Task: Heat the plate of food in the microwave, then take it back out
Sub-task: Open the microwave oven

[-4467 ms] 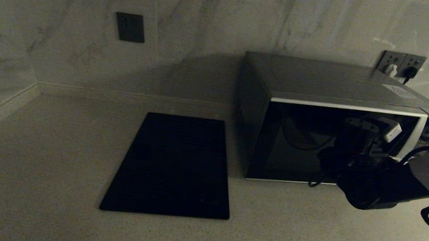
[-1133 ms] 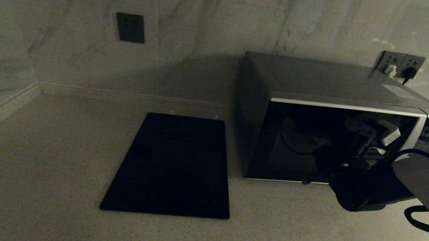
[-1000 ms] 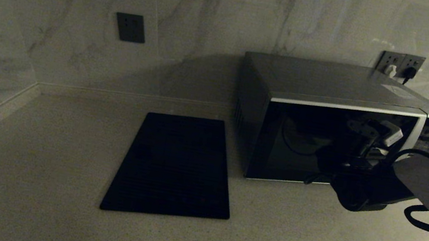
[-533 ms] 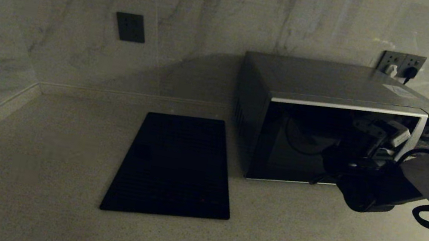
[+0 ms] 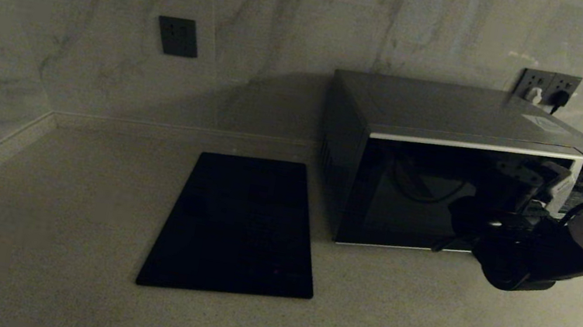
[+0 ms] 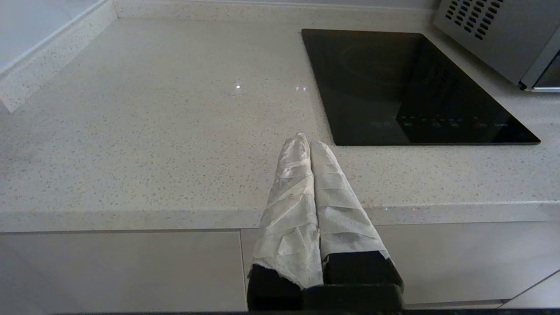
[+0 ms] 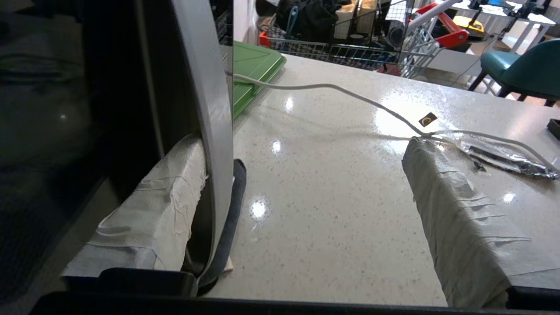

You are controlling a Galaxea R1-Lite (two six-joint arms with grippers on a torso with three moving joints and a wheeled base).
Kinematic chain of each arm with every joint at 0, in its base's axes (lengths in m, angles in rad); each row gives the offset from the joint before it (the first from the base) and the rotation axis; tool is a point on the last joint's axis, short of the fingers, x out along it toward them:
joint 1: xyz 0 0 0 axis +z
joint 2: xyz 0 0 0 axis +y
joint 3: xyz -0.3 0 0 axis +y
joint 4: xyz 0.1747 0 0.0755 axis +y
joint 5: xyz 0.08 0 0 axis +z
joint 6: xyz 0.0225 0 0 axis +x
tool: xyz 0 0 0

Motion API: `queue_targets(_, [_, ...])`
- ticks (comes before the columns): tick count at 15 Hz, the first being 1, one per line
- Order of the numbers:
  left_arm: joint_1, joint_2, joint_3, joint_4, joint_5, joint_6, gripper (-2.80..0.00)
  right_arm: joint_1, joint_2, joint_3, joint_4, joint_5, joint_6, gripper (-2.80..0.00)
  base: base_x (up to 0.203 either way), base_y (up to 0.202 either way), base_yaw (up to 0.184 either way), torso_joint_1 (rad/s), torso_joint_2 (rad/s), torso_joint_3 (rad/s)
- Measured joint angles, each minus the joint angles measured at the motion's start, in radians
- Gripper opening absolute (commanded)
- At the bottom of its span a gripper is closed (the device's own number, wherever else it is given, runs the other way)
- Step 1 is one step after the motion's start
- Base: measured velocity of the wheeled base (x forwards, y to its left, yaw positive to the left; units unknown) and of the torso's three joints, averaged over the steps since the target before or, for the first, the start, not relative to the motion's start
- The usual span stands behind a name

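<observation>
The right gripper (image 5: pixel 536 187) hangs at the microwave (image 5: pixel 447 154) door's right edge, at about three o'clock on the dark glass in the head view. Over the last second it has slid rightward along the door face toward the curved handle strip (image 7: pixel 205 131). The right wrist view shows one taped finger (image 7: pixel 153 218) tucked behind that strip and the other (image 7: pixel 455 218) standing well apart over the countertop (image 7: pixel 328 197). So the jaws are spread near their widest and clamp nothing; the strip merely sits between them. Hooking one finger in behind the handle looks like the set-up for pulling the door open, which is still shut. The plate of food is not visible in any view; whether it waits inside behind the glass cannot be told. The black cooktop panel (image 5: pixel 239 226) lies at nine o'clock from the microwave. The left gripper (image 6: pixel 306 144) is parked out over the counter's front edge, its wrapped fingers pressed together and empty.
</observation>
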Motion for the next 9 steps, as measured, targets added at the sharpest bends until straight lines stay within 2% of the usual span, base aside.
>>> queue_targets(9, [0.000, 0.000, 0.000, 0.000, 0.000, 0.000, -2.80, -0.046, 0.010, 0.004, -0.004, -0.002, -0.004, 0.00, 0.000, 0.000, 0.000, 0.000, 0.00, 0.000])
